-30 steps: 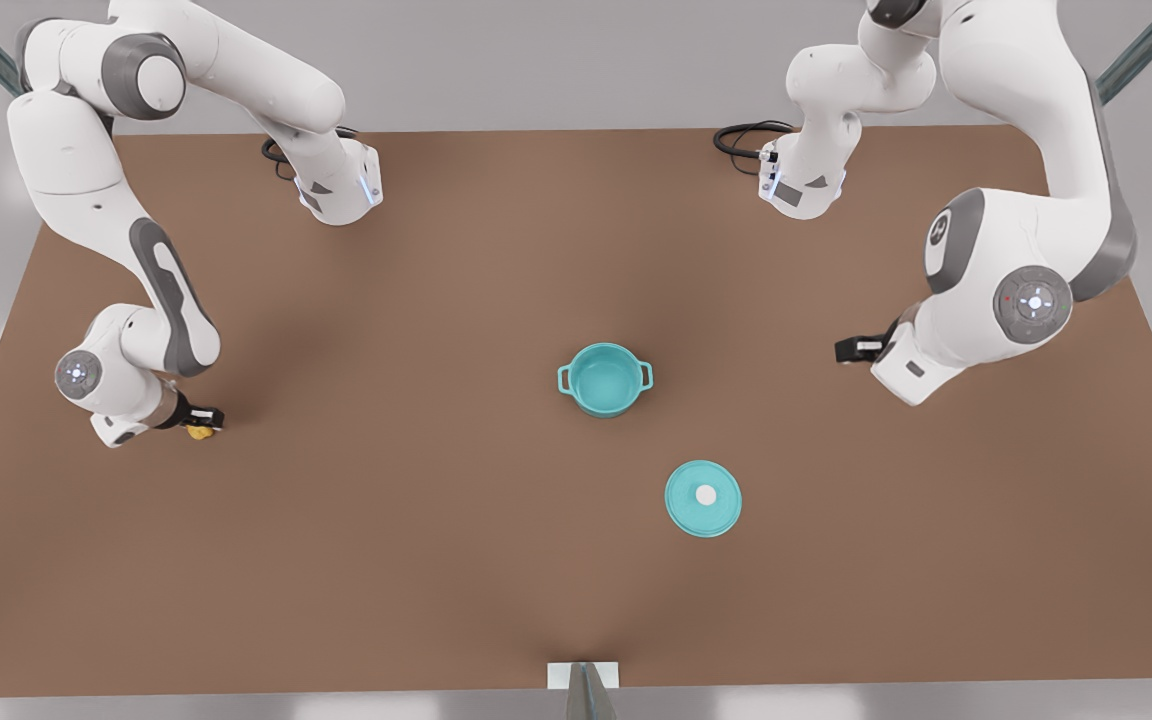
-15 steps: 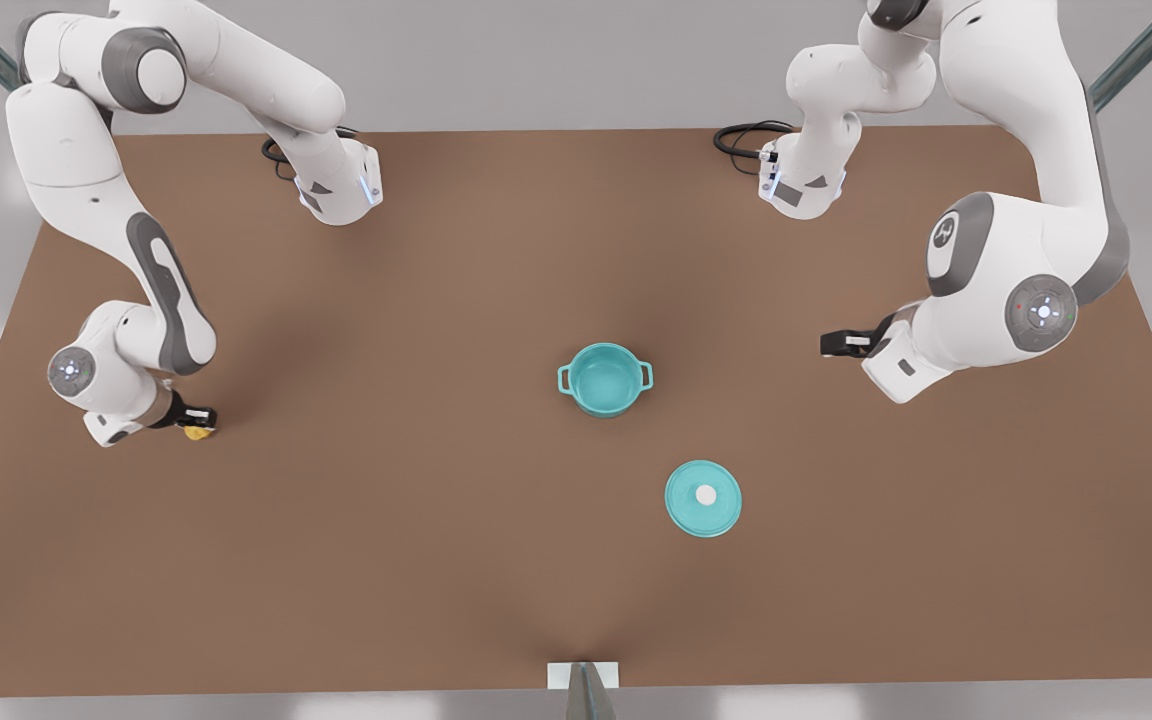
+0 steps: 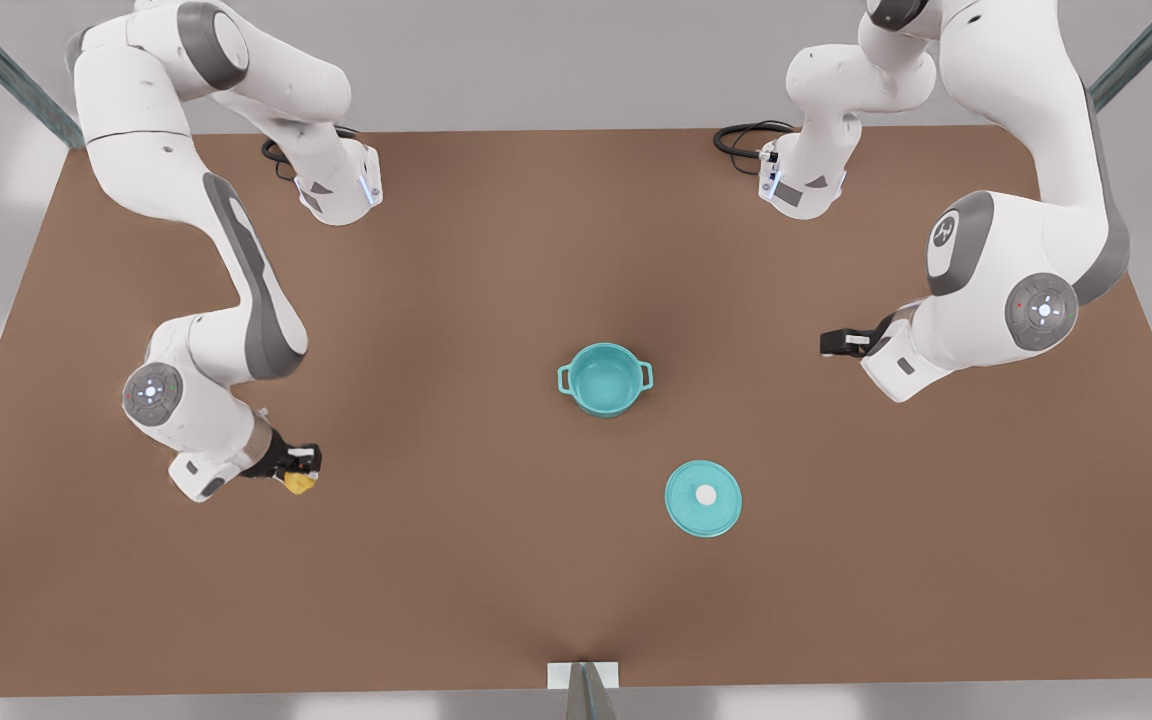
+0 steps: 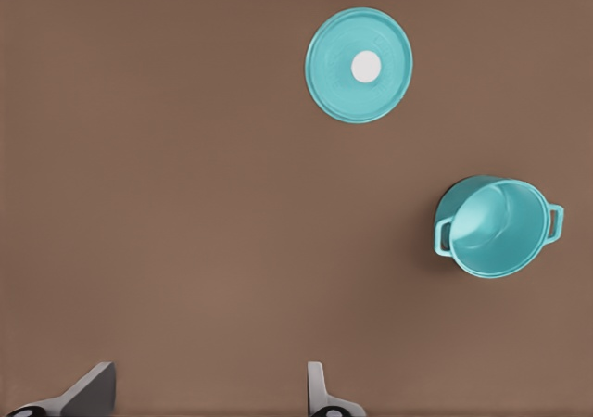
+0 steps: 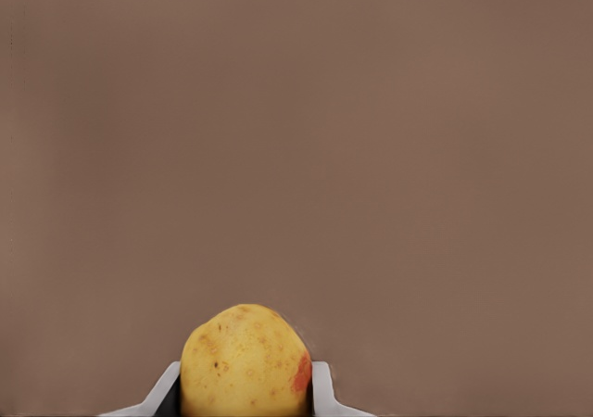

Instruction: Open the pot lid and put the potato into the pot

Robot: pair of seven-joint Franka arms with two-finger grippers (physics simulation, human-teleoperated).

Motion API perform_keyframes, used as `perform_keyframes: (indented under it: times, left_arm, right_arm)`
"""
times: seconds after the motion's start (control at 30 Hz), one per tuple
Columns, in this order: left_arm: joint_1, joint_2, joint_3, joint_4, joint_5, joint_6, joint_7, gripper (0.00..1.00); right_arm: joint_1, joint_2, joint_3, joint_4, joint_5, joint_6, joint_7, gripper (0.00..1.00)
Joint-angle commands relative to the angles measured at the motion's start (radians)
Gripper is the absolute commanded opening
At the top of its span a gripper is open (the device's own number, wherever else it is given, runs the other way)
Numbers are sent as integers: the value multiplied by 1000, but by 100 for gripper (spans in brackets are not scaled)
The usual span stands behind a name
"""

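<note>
- Small rounded potato [image 5: 245,361]: yellow-tan skin with tiny brown specks and one orange-red patch on its side.
- Round pot [image 3: 604,380] with two loop handles: teal outside and inside.
- Flat round pot lid [image 3: 703,498]: teal, with a white knob at centre.
- Flat tabletop [image 3: 496,560]: plain matte brown, no pattern.
- Arm shells: white with grey joint bands.
- Right gripper [image 3: 298,470]: black, fingers pale grey.
- Left gripper [image 3: 833,344]: black.

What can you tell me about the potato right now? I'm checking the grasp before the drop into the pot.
The potato is a small rounded yellow-tan lump with tiny brown speckles and a reddish patch on one side. It sits clamped between the two fingers of the right gripper, which press on its opposite sides. In the front view it lies toward the left, well apart from the pot, whose lid is already off.
</note>
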Motion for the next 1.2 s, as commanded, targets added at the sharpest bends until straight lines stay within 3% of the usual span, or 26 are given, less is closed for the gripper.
perform_keyframes:
  times: [0.0,0.27,0.43,0.8,1.03,1.07,1.17]
  left_arm:
    - [3,-1,0,1,3,0,17,100]
    - [-2,-1,0,1,6,0,17,100]
    - [-2,-1,0,1,3,1,17,100]
    - [-2,-1,-1,1,7,0,17,100]
    - [-2,-1,-1,1,7,0,17,100]
    - [-2,-1,-1,1,7,0,17,100]
    - [-3,0,-1,1,7,0,17,100]
  right_arm:
    - [78,11,1,60,36,-180,684,52]
    - [454,137,-1,241,45,-205,1078,52]
    - [630,310,-21,499,48,-203,1228,52]
    - [753,452,-18,497,43,-148,1271,53]
    - [779,495,-68,505,37,-101,1268,53]
    - [777,495,-68,506,37,-102,1262,100]
    - [773,443,-74,506,39,-156,1260,100]
